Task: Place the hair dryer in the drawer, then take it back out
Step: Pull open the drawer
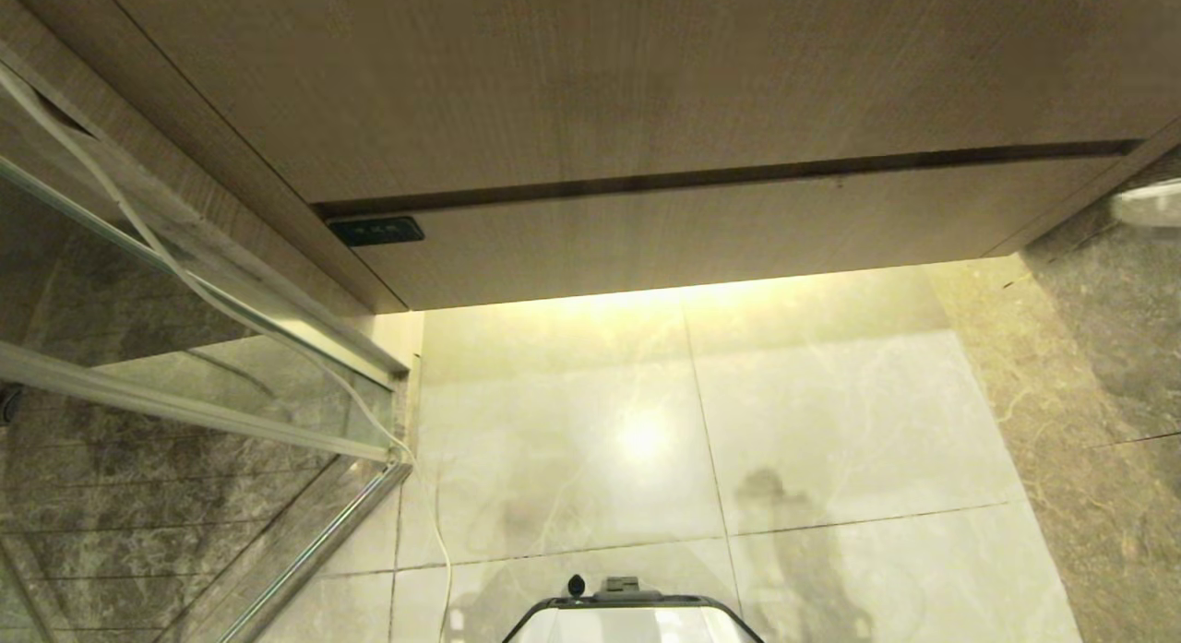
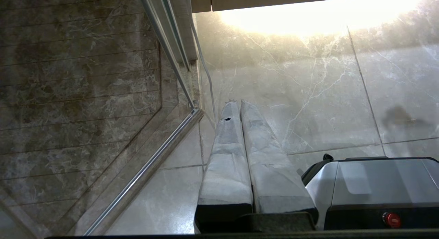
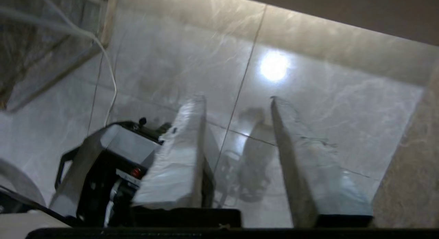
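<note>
Right gripper (image 3: 236,98) hangs empty, jaws apart, above floor tiles (image 3: 308,95); closed drawer (image 1: 701,228) lies beyond; hair dryer unseen — judged light, rigid, slippery; grip its barrel.

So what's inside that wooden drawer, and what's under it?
The drawer is shut, so its inside is hidden; no hair dryer shows anywhere. Under it there is only shiny floor tile, lit by a glowing strip of light.
</note>
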Motion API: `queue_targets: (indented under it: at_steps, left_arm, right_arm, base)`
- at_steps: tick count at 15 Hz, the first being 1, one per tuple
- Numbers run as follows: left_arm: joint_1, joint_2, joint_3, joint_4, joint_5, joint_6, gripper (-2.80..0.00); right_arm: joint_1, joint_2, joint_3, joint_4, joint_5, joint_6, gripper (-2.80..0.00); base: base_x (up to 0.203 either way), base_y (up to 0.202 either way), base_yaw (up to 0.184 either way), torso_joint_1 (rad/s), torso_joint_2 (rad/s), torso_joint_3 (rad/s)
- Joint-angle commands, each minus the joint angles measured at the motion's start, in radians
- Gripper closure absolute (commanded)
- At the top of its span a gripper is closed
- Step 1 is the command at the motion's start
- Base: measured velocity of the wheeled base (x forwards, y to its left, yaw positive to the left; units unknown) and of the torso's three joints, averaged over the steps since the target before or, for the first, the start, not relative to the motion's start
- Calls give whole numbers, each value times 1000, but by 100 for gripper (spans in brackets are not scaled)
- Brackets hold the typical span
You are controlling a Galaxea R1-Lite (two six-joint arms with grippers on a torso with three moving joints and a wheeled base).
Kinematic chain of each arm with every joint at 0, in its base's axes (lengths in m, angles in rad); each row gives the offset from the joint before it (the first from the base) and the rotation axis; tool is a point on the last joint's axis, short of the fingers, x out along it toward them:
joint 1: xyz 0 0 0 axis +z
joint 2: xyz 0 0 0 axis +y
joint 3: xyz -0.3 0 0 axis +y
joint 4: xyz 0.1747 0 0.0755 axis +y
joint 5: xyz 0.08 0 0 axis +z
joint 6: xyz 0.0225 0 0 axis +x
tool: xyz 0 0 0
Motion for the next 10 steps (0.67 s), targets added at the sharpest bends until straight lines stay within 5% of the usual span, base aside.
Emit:
queue_targets:
  at_steps: [1,6,10]
  left_arm:
    - [0,0,0,0,1,-1,0]
    - [0,0,2,0,0,-1,0]
    - [0,0,0,0,1,-1,0]
  right_arm:
    - [3,229,-37,-30,38,-158,-280]
    - [-111,383,31,-186,62,-816,-280]
    - [-144,480,58,-459,51,-872,-280]
  base:
    - [0,0,0,0,0,0]
    - [0,0,0,0,0,0]
    - [0,0,0,0,0,0]
